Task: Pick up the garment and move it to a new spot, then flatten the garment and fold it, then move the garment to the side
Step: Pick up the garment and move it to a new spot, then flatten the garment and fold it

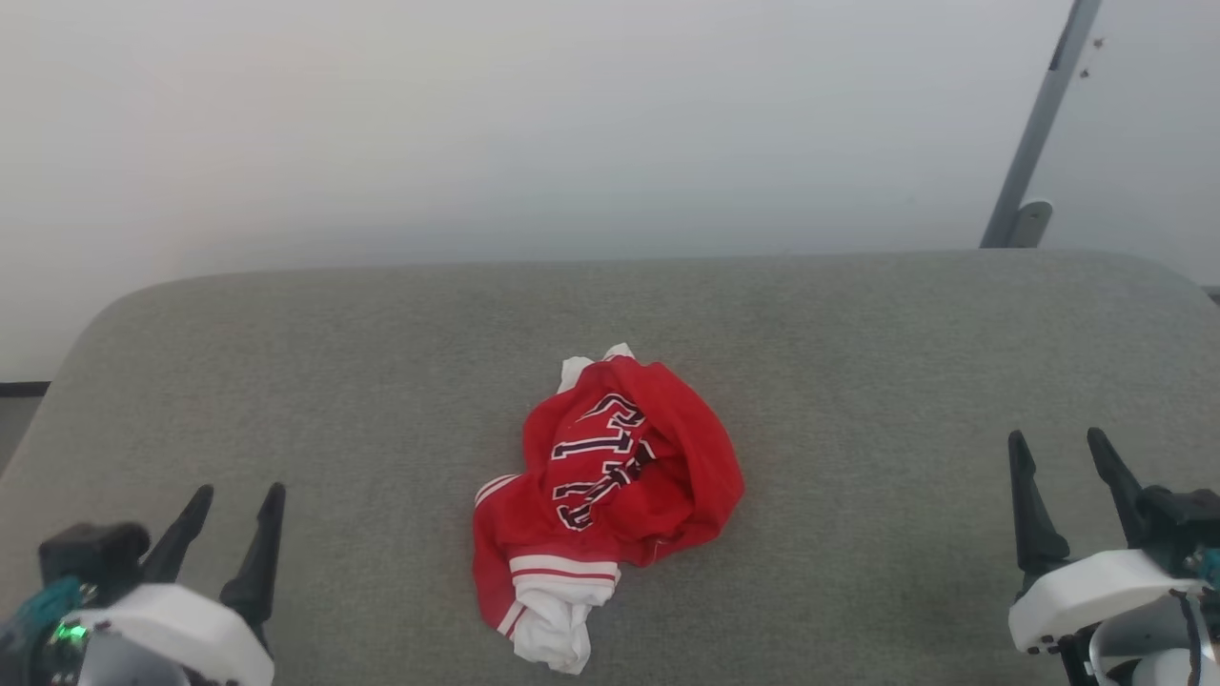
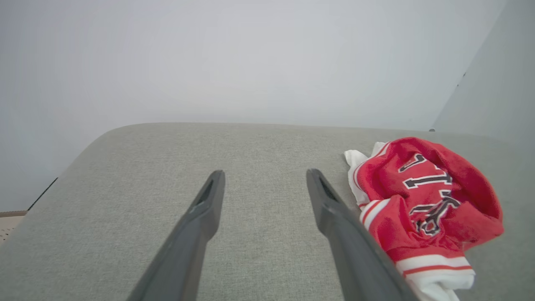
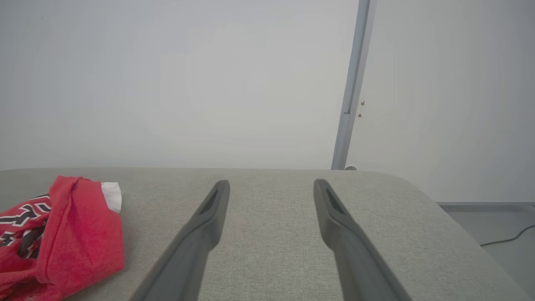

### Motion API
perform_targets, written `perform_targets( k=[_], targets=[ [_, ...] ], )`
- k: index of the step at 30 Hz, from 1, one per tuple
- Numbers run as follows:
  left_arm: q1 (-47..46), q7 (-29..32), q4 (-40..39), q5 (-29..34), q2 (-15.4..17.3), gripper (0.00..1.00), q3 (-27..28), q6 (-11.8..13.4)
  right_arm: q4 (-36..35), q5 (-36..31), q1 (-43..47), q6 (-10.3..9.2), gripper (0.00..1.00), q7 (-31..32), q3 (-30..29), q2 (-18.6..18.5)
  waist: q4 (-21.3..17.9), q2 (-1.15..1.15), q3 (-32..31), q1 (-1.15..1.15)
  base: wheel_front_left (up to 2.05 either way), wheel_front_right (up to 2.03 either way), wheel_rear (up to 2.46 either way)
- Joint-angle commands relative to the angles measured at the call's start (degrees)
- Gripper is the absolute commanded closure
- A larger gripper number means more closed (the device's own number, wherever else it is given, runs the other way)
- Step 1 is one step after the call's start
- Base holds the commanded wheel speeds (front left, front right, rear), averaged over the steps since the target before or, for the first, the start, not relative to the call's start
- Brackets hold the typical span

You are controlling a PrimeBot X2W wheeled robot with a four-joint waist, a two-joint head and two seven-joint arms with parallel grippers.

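Left claw (image 1: 240, 488), right claw (image 1: 1057, 433) gaping, garment (image 1: 610, 495) crumpled between

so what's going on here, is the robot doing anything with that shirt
Nothing is being handled. The red jersey garment lies crumpled in the middle of the grey fabric surface. The left end effector and right end effector sit open on either side, apart from it, holding nothing. The pickup has not begun.
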Motion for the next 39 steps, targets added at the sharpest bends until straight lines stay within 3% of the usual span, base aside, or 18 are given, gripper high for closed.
perform_targets(
  k=[1,7,22,31,39],
  targets=[
    [1.33,-0.95,-0.42,-0.21,-0.07,0.0,0.56,0.37,-0.26,-0.28,0.64,0.0,0.0,-0.37,-0.25,0.21,0.6,0.0,-0.13,0.0,0.0,0.0,0.0],
    [4.6,-4.43,-1.94,-0.41,0.22,0.0,2.56,1.3,-0.16,-0.61,1.55,0.0,0.0,-0.61,-0.27,0.41,1.56,0.0,-0.21,0.0,0.0,0.0,0.0],
    [6.26,-5.73,-4.45,-0.84,0.3,0.0,2.64,1.63,-0.44,-0.7,1.64,0.0,0.0,-0.57,0.76,0.58,1.94,0.0,0.28,0.0,0.0,0.0,0.0],
    [5.12,1.17,-7.82,-2.97,-0.36,0.0,-1.48,0.22,-0.26,-0.88,0.68,0.0,0.0,-0.69,1.48,0.51,1.6,0.0,1.3,0.0,0.0,0.0,0.0],
    [2.95,13.21,-13.65,-3.27,-0.45,0.0,-7.07,1.77,-0.19,-1.04,-0.59,0.0,0.0,-0.69,2.15,0.12,0.24,0.0,2.65,0.0,0.0,0.0,0.0]
  ],
)
